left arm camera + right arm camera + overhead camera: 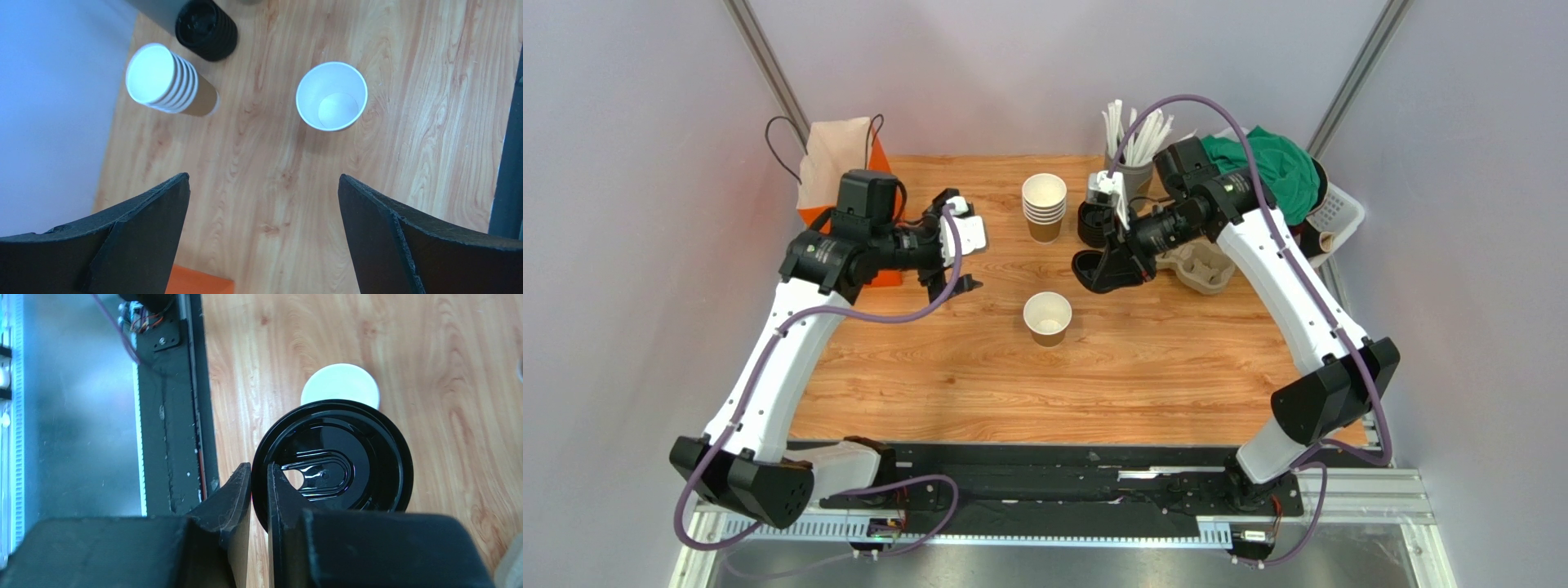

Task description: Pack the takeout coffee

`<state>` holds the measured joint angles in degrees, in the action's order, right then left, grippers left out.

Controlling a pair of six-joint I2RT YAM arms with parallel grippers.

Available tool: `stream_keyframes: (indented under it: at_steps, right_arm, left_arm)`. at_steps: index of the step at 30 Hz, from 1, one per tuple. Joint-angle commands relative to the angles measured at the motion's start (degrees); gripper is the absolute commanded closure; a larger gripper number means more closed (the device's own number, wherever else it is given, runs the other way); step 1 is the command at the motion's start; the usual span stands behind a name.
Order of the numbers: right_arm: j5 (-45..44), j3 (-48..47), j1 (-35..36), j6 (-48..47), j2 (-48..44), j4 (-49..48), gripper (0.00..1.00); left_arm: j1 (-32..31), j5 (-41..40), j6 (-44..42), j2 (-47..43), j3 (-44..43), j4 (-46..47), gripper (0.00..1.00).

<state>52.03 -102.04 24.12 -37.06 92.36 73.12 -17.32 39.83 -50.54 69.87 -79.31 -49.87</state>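
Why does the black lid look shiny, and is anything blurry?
Right wrist view: the glossy lid catches small glints of light; the right hand, near the lens, is dark. Left wrist view: the lone cup is sharp, faintly shadowed. Top view: even light, no glare.

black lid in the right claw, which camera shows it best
Right wrist view: the black lid sits large, its sip-hole moulding clear and its rim pinched in the right claw. The top external view shows it as a small dark shape at the claw's tip. Left wrist view misses it.
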Motion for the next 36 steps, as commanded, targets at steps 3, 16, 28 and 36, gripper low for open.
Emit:
stream_keyframes:
  at_steps: [3,16,28,36]
  right_arm:
    - [4.0,-2.3,2.2,-8.3,-3.5,12.8,0.85]
    - [10.7,2.5,3.3,-9.6,-14.1,13.4,0.85]
    - [11.6,8.8,5.4,-11.1,-16.2,13.4,0.85]
    - [12.4,8.9,5.5,-13.1,-15.5,13.5,0.85]
  left_arm:
    - [-5.4,-7.4,-16.1,-2.8,-9.5,-15.6,0.01]
    - [-22.8,-7.3,-21.8,-11.6,11.4,16.4,0.01]
    - [-29.5,-9.4,-23.0,-0.4,5.0,25.8,0.01]
    - [-33.0,-8.0,-22.3,0.7,5.9,25.9,0.01]
